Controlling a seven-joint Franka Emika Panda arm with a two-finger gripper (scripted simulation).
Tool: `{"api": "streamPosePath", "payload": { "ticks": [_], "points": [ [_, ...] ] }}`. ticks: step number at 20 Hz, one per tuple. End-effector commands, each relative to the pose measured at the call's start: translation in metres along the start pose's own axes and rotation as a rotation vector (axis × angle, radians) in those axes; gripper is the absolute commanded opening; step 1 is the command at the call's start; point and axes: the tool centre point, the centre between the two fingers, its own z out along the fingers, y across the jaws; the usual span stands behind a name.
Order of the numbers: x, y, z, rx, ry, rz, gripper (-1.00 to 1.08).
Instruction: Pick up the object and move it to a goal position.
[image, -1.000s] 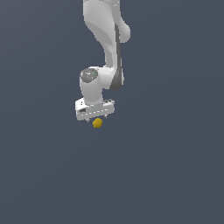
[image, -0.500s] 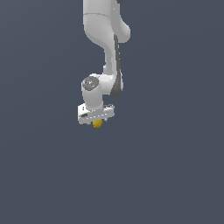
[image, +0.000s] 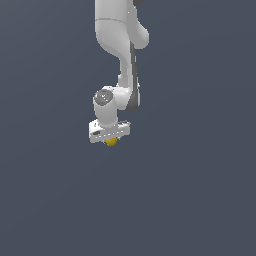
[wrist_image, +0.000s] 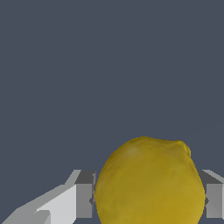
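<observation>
- object (wrist_image: 151, 181): a mustard-yellow, faintly mottled ball with a small nub near its upper edge is seen between the two grey fingers (wrist_image: 84, 194), one flanking each side; in the exterior view only its lower half (image: 111, 142) is shown below the white hand.
- gripper (image: 110, 140): it is judged to be closed on the ball, since the finger pads are pressed to the ball's flanks with no gap seen; the ball is taken across its width so that it cannot roll out.
- arm (image: 120, 60): it is hung nearly straight down from the top of the exterior view, with the wrist turned so that the fingers are pointed downward, a pose suited to carrying a round thing.
- surroundings: only a plain slate-grey ground is shown; whether the ball is clear of the desk cannot be told, and no goal marker is seen.
- stage, as judged: the grasp appears made and the carry to the goal remains.
</observation>
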Motion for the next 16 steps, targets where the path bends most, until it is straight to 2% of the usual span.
{"api": "streamPosePath", "payload": {
  "ticks": [1, 9, 16],
  "points": [
    [0.0, -0.001, 0.001, 0.001, 0.0, -0.001, -1.0],
    [0.001, 0.001, -0.005, 0.0, 0.0, 0.0, -1.0],
    [0.003, 0.005, -0.035, 0.0, 0.0, 0.0, -1.0]
  ]
}}
